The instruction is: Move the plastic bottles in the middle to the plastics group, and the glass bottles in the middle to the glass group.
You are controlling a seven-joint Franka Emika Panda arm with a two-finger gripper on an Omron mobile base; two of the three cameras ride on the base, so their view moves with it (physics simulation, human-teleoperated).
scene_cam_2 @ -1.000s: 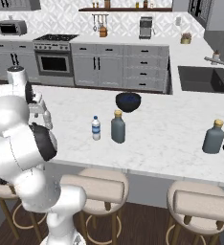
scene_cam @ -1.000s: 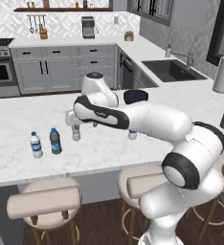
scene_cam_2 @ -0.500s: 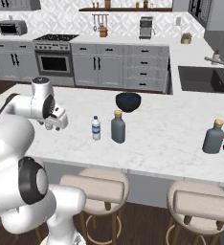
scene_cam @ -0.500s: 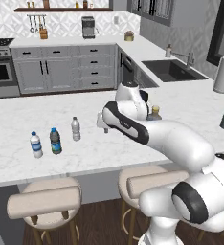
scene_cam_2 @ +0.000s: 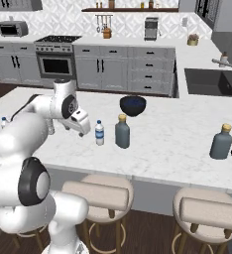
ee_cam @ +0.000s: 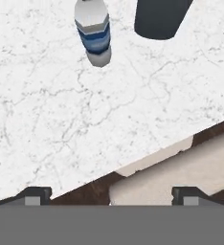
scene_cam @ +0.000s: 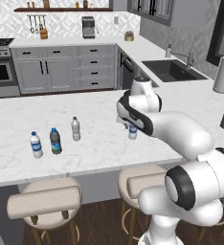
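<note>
Three slim bottles (scene_cam: 55, 140) now stand together at the counter's (scene_cam: 18, 119) nine o'clock end, the dark-bodied blue-label bottle (scene_cam: 55, 140) among them, so one plastic move looks done. One second ago the arm hung over that group; it has swung toward three o'clock, and the gripper (scene_cam_2: 81, 124), jaws wide apart and empty, hovers beside the clear blue-label bottle (scene_cam_2: 99, 133), probably next. The grey-teal glass bottle (scene_cam_2: 122, 132) waits just beyond it.

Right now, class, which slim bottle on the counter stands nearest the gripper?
The blue-labelled slim bottle beside the grey-teal bottle; the gripper hangs just left of it, the others stand far off.
</note>
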